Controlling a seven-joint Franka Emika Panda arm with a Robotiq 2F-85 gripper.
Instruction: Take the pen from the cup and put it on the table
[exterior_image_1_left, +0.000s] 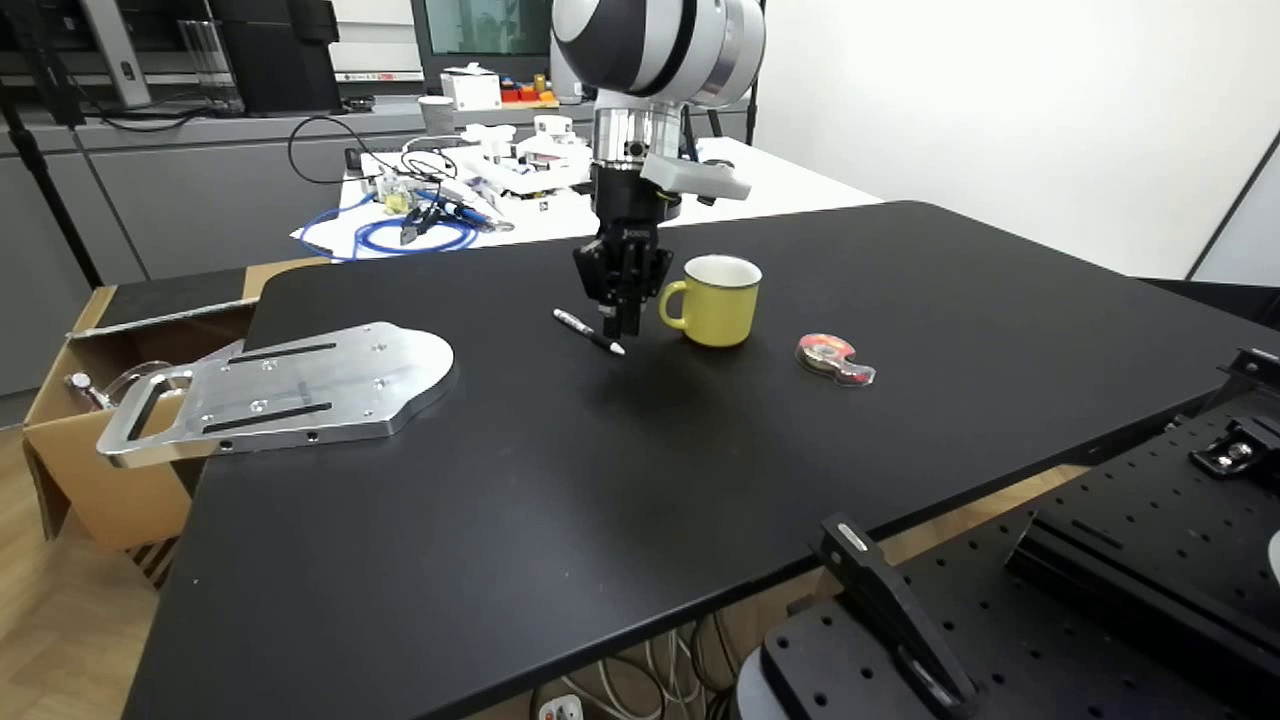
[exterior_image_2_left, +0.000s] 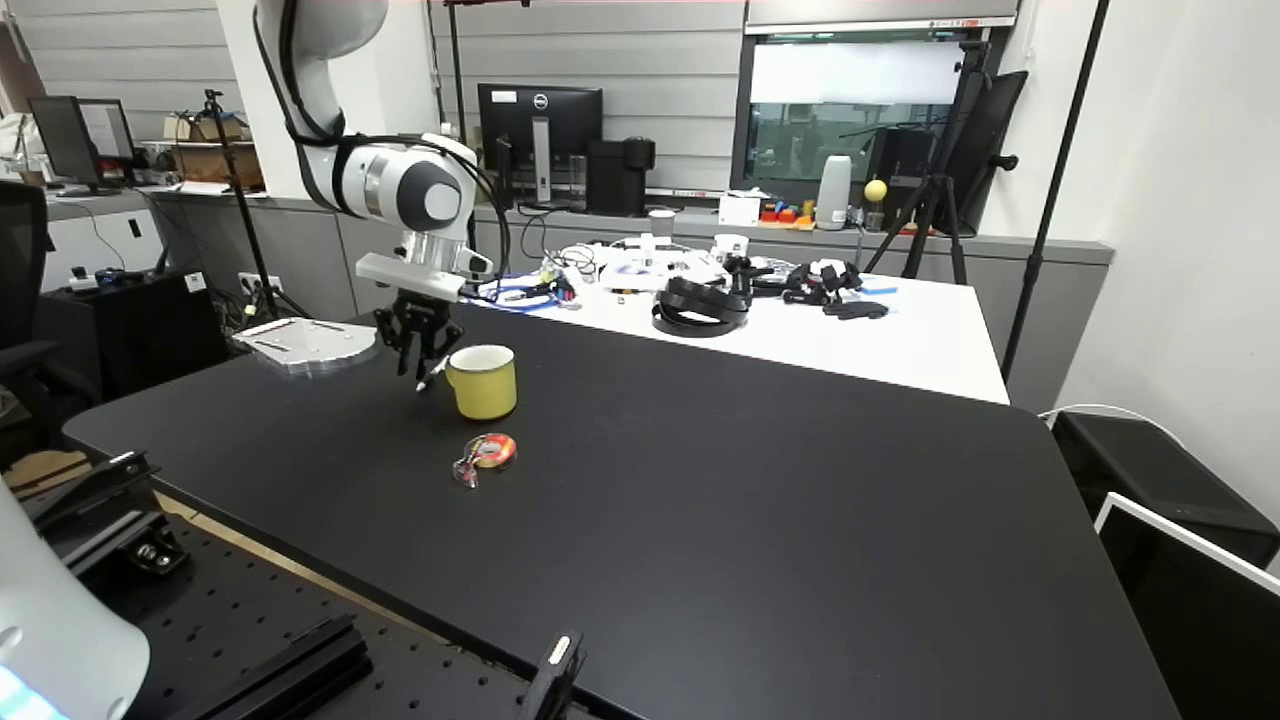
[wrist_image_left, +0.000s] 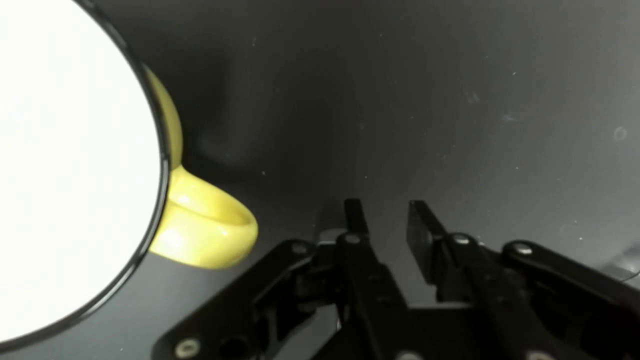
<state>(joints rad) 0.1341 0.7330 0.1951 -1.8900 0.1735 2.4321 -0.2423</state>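
Observation:
The pen (exterior_image_1_left: 577, 323), white and black, lies on the black table (exterior_image_1_left: 520, 540) in both exterior views (exterior_image_2_left: 432, 375). It is not clearly visible in the wrist view. The yellow cup (exterior_image_1_left: 722, 305) stands upright beside it, also in an exterior view (exterior_image_2_left: 485, 385). In the wrist view the cup's handle (wrist_image_left: 215, 240) and white inside show at left. My gripper (exterior_image_1_left: 620, 325) points down, low over the table by the pen's white end, on the cup's handle side. In the wrist view its fingertips (wrist_image_left: 382, 212) are apart with nothing seen between them.
A clear tape dispenser (exterior_image_1_left: 835, 358) with red tape lies near the cup. A silver metal plate (exterior_image_1_left: 300, 385) overhangs the table's side above a cardboard box (exterior_image_1_left: 110, 480). A cluttered white table (exterior_image_2_left: 800, 335) stands behind the black one.

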